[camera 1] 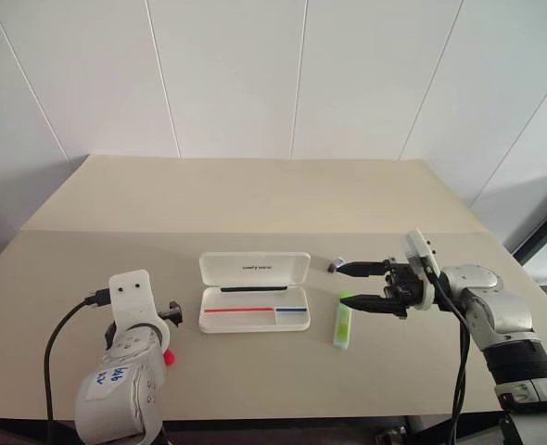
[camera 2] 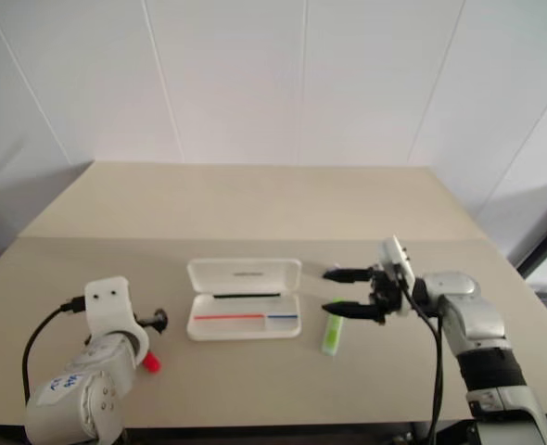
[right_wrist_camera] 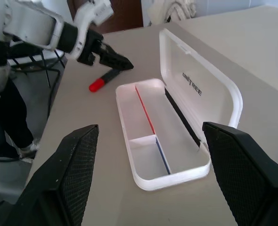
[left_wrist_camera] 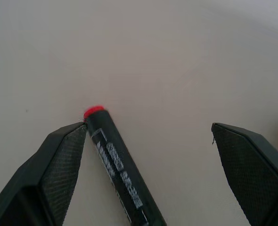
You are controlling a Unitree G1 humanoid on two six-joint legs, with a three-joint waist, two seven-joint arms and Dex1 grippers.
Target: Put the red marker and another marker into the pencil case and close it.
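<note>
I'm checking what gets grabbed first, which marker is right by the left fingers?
The red marker, black barrel beside one left finger. The green marker lies past the pencil case.

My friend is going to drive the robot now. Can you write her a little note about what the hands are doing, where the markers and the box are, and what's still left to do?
Left gripper: open, low over the table, around the red marker, not gripping it.
Right gripper: open, empty, hovering above the green marker.
Pencil case: open in the middle of the table, lid up, nothing inside.
Red marker lies on the table to the case's left; green marker lies to its right. A tiny dark piece sits beyond the green marker.
Done: case is open.
Left: grab both markers, put them in the case, close the lid.
</note>
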